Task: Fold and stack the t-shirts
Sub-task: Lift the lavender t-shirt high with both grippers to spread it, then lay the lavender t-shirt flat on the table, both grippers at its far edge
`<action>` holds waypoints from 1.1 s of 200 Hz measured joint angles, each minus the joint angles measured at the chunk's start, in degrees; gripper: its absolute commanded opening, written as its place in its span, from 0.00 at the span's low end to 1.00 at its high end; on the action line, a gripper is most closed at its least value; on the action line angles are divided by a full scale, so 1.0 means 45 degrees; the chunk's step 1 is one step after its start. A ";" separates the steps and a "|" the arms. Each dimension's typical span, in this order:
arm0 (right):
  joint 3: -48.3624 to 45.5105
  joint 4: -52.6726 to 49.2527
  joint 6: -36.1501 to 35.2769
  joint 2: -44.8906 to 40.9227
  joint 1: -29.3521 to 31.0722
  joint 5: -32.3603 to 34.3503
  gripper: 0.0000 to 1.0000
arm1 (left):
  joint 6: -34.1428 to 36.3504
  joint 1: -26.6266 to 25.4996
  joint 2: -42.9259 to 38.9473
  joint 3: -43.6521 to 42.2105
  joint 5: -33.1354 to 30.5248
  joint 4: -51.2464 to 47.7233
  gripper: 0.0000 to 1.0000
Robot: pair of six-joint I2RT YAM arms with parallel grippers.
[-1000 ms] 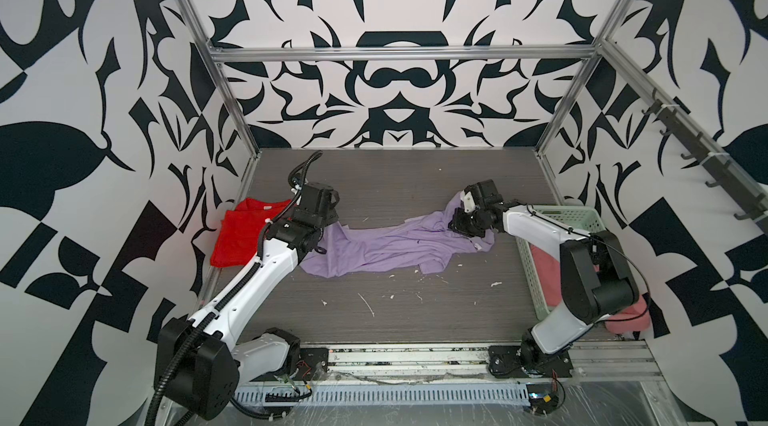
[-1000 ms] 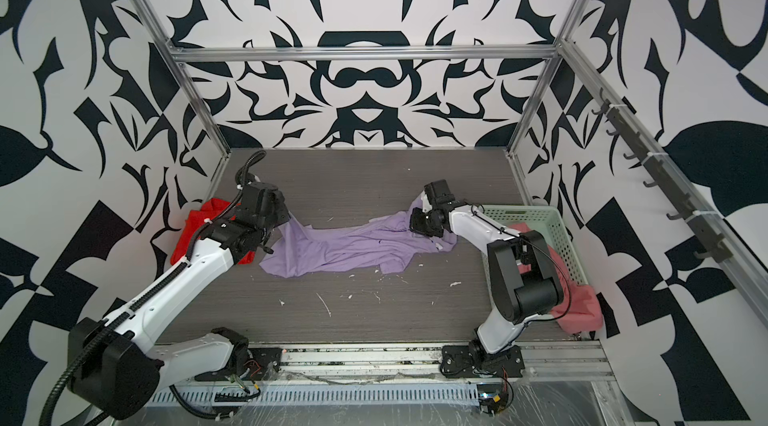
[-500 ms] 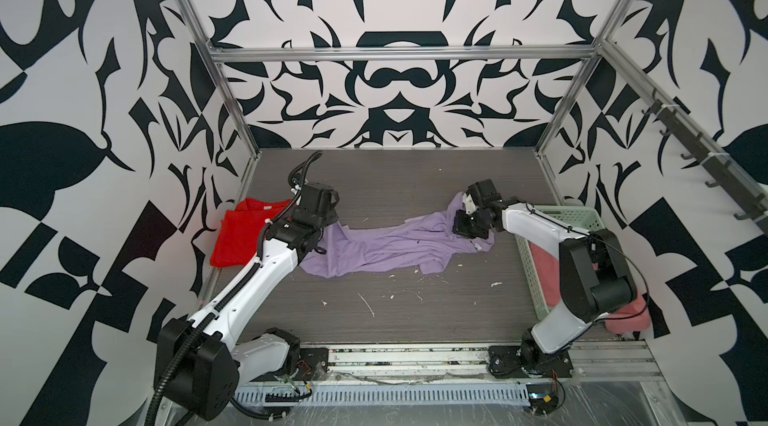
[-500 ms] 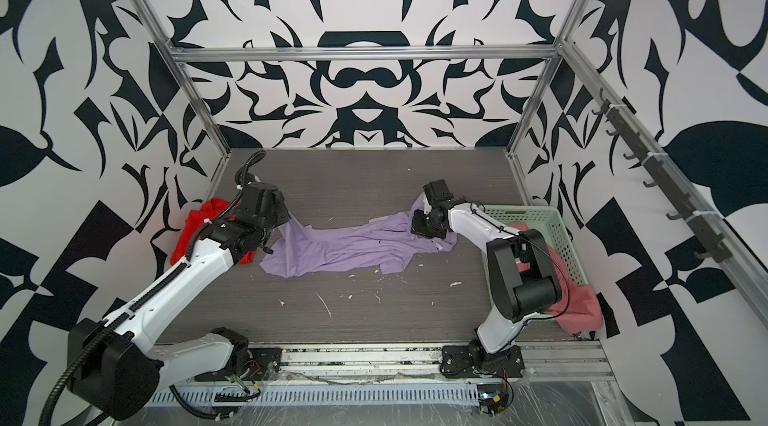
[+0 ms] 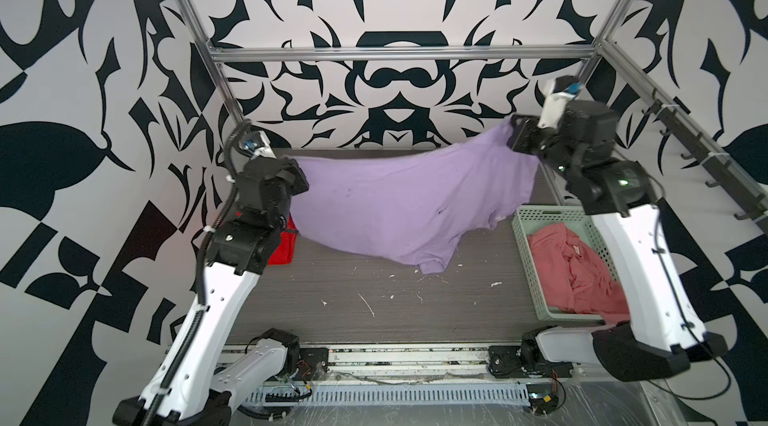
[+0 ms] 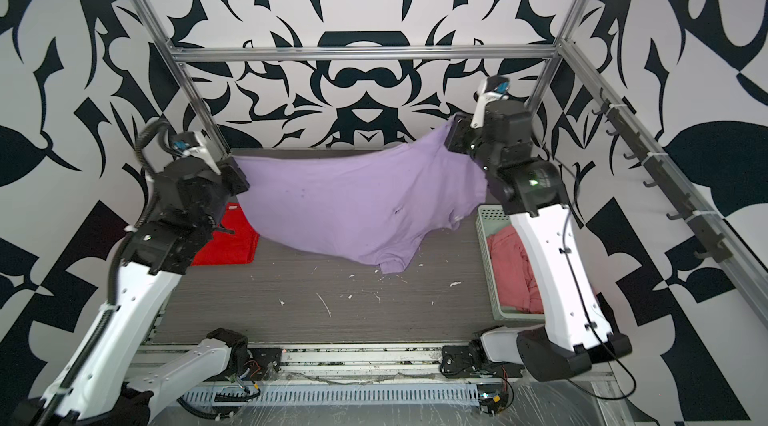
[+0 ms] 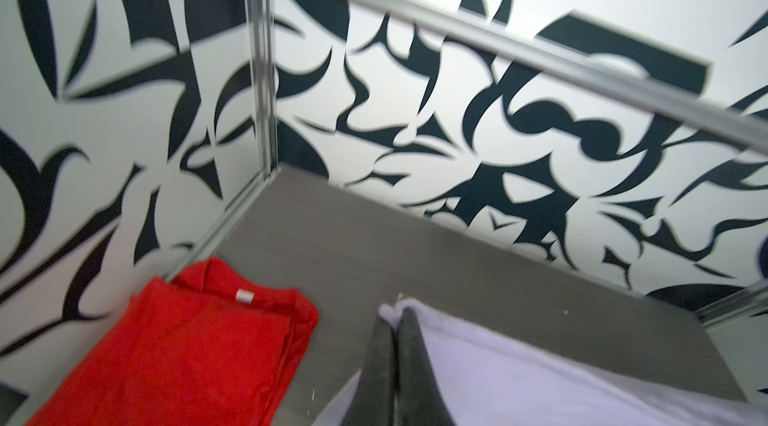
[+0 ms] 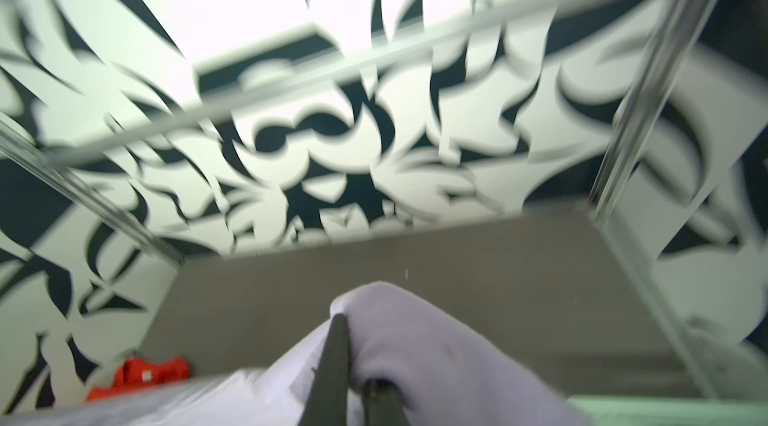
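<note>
The lilac t-shirt (image 5: 407,203) (image 6: 353,203) hangs spread in the air between both grippers, its lowest sleeve still touching the table. My left gripper (image 5: 300,178) (image 6: 240,178) is shut on its left corner, and the left wrist view shows the closed fingers (image 7: 392,320) pinching the cloth (image 7: 519,370). Higher up, my right gripper (image 5: 517,137) (image 6: 453,135) is shut on the right corner; cloth (image 8: 436,353) drapes over its fingers (image 8: 353,345). The folded red t-shirt (image 5: 282,249) (image 6: 226,236) (image 7: 187,353) lies by the left wall. The salmon pink t-shirt (image 5: 569,266) (image 6: 511,266) lies crumpled in the basket.
A pale green perforated basket (image 5: 548,211) (image 6: 492,214) stands at the table's right edge beside the right arm. Metal frame posts and patterned walls enclose the table on three sides. A rail with hooks (image 5: 706,178) runs along the right wall. White scraps (image 5: 368,303) dot the table.
The lilac t-shirt lay stretched on the table before; both arms have since raised it, and it now hangs spread between them. The right gripper has closed on its corner.
</note>
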 measured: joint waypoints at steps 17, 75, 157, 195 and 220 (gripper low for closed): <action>0.2186 -0.0374 -0.0452 -0.0024 -0.0015 0.0039 0.00 | 0.0913 0.0000 -0.0223 0.1671 0.0617 0.0102 0.00; 0.6853 0.0000 -0.1355 -0.0374 -0.0015 -0.1336 0.00 | 0.2283 0.0005 -0.0869 0.5600 0.3405 0.0845 0.00; 0.7232 0.1642 -0.1239 -0.0306 -0.0015 -0.2555 0.00 | 0.1753 0.0005 -0.1282 0.6028 0.5051 0.1700 0.00; 0.3633 0.2273 -0.0641 0.0355 -0.0015 -0.2497 0.00 | 0.1171 0.0005 -0.1088 0.3215 0.4012 0.1676 0.00; 0.1175 0.2414 -0.0471 0.1219 -0.0015 -0.2137 0.00 | 0.0884 0.0005 -0.0389 0.1146 0.3138 0.1758 0.00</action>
